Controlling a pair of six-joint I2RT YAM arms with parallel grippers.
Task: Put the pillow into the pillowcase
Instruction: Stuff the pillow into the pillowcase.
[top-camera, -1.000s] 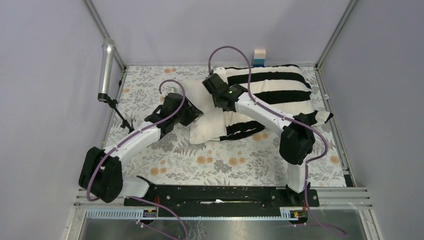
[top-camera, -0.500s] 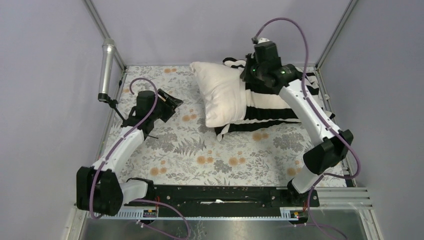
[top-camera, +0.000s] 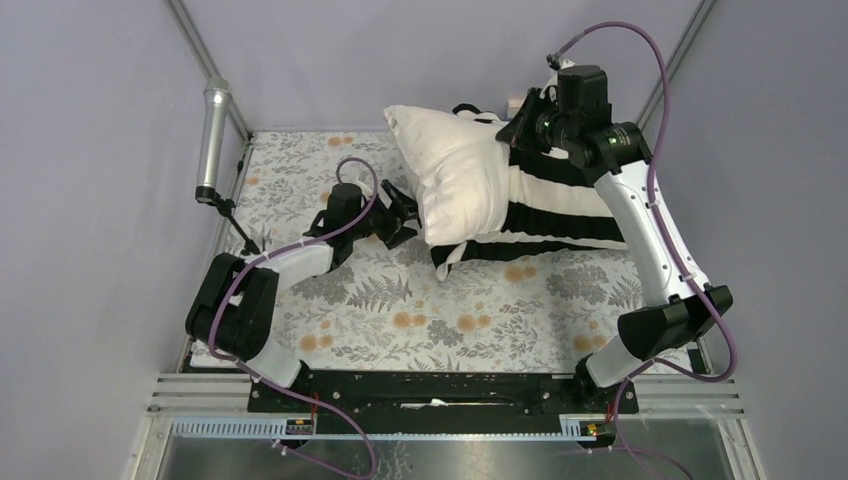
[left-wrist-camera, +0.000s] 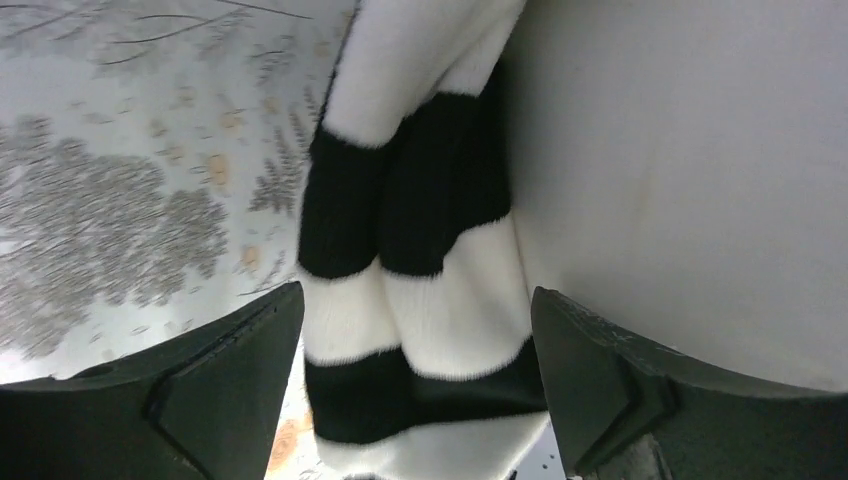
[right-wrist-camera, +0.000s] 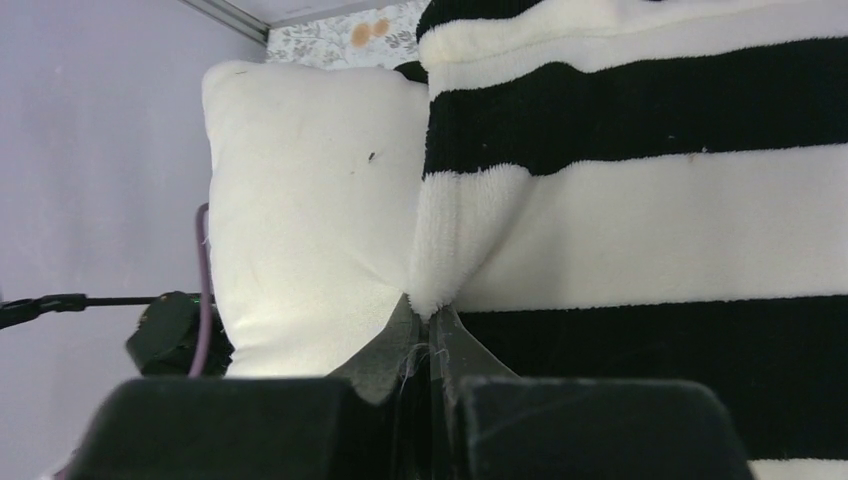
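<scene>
**While right holds the hem, left lines up on the loose flap**

As the scene stands, the job looks about half done: the pillow (top-camera: 455, 180) sits partly inside the case (top-camera: 565, 200), its bare cream end poking out toward 9 o'clock. The bundle is hoisted at the far edge of the surface (top-camera: 400, 320), between 12 and 2 o'clock, with one lower corner drooping toward the floral cloth.

The right pincer (top-camera: 515, 130) is pressed together on the case's upper hem, a thin fold of striped plush caught between its tips, and carries the load from 1 o'clock. The left pincer (top-camera: 405, 215) is spread wide and holds nothing. It sits low, just at 9 o'clock of the pillow's lower part, and its wrist view shows a hanging striped fold straight ahead, with the pillow just to the right of it. Whether it touches the cloth I cannot tell.

The step in hand seems to be drawing the case mouth over the exposed end. Next, the left one would likely need to close on that loose lower hem and pull it toward 9 o'clock while the right one holds firm.

Room is tight behind: the far wall (top-camera: 400, 60) and a frame post (top-camera: 672, 65) crowd the right arm. A mic (top-camera: 213, 135) stands at 10 o'clock, near the left arm's sweep. From 4 to 8 o'clock the cloth lies open for lowering.
</scene>
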